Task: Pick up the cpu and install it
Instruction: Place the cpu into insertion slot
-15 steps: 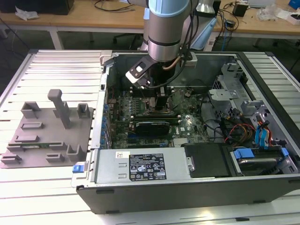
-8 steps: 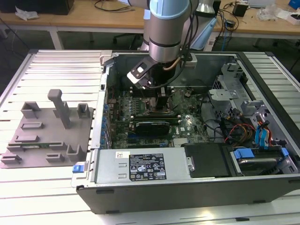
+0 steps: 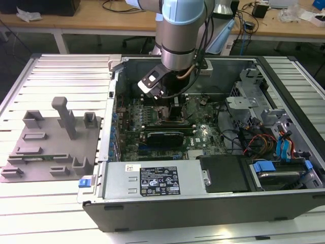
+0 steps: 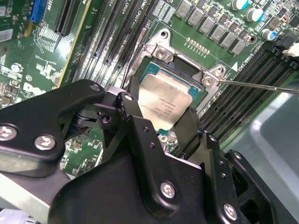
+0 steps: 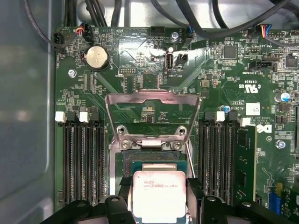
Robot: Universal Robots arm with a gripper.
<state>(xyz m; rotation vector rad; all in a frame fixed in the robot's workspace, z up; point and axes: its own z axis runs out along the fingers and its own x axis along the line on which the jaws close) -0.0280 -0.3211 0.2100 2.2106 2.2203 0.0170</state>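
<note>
Sitting at table (image 3: 61,71) left edge: grey jig plate (image 3: 51,147). Open computer case (image 3: 203,213) taking up centre and right. Gripper (image 5: 159,185) hanging inside case, fingers (image 5: 125,189) clamping cpu (image 5: 159,198) by opposite edges, over socket (image 5: 149,161) mid-motherboard (image 5: 140,70), between memory slot banks (image 5: 81,158); load plate (image 5: 153,100) standing open.

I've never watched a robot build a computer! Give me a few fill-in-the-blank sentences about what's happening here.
1. The cpu is held between the fingers of the robot's ____.
2. It sits over the metal-framed ____ on the motherboard.
3. The hinged metal plate above it is flipped ____.
4. In the exterior view, the arm reaches into the computer ____.

Missing words: gripper; socket; open; case.
</note>
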